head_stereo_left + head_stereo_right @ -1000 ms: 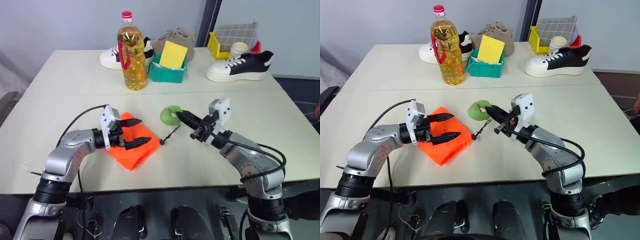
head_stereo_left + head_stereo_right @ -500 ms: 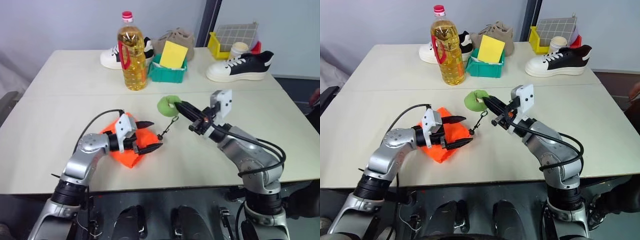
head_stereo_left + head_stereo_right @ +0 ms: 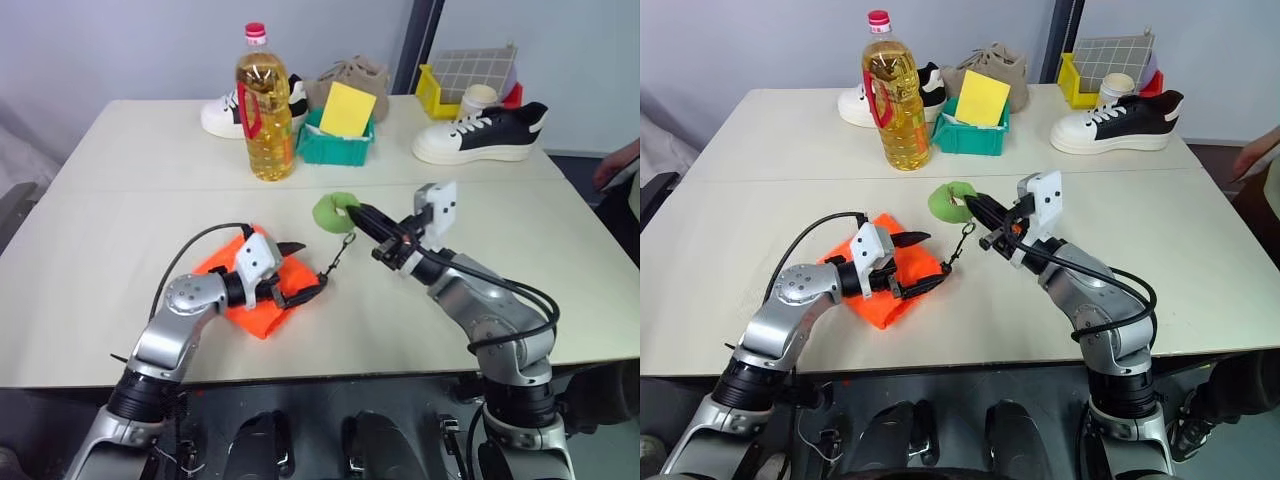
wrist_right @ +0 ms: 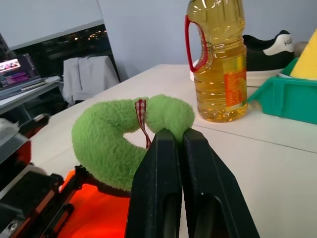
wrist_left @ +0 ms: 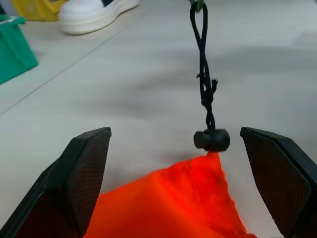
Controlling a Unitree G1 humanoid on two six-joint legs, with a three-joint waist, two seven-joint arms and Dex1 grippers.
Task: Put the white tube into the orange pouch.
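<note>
On the near half of the surface [image 3: 120, 200], the orange pouch [image 3: 262, 305] is lying flat, with its gathered mouth turned toward the right arm. From this mouth a dark cord [image 5: 204, 84] runs through a small black toggle [image 5: 212, 140] up to a green plush ring [image 4: 116, 141]. The ring is held up off the surface by the right gripper [image 3: 372, 224], whose jaws are clenched on it. The jaws of the left gripper [image 3: 916, 262] are spread wide, one finger on each side of the pouch mouth, and nothing is grasped between them. The white tube cannot be found in these views, so its place cannot be told.

The pouch is judged to be light, soft and without any stiffness; it will fold and slide on the smooth surface when it is pushed. A hold is best taken on the gathered fabric edge just beside the toggle, while the cord is kept tight by the ring. Too strong a pull on the cord could close the mouth rather than open it.
</note>
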